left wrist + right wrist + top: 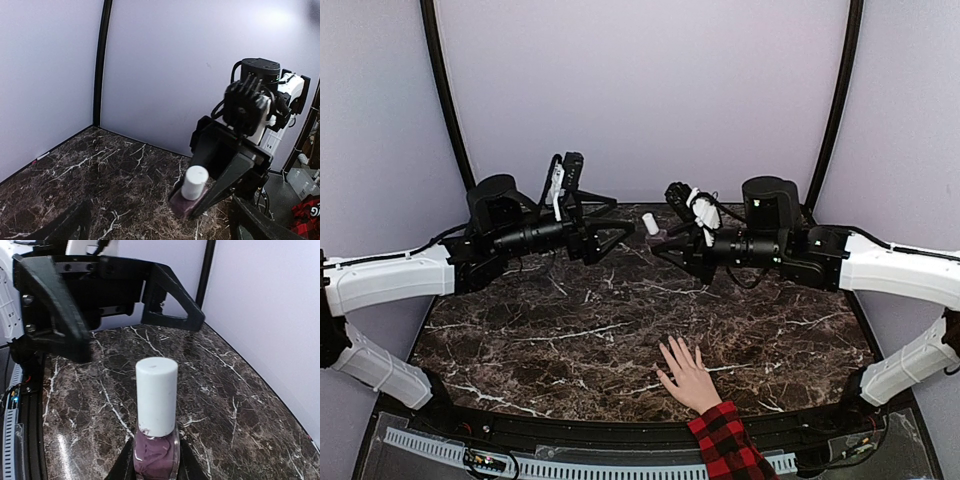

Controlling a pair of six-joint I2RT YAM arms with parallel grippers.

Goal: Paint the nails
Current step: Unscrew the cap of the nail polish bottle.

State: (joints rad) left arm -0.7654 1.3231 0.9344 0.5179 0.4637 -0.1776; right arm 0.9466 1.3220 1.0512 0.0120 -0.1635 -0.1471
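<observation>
Closest to the right wrist camera, a purple polish bottle (156,405) with its white cap on sits pinched by its glass body in the closed right gripper (189,206), above the marble table (540,340). Facing it, the left gripper (620,222) gapes fully, holding nothing. The nails (667,346) wait on a hand (688,375) lying flat at the near edge, well apart. A skewed grab on the cap could twist the smooth glass loose and spill polish.

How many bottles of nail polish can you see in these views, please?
1. The polish bottle, white-capped, stands upright in the shut right gripper at the far middle of the table. Another could be hidden out of sight.
</observation>
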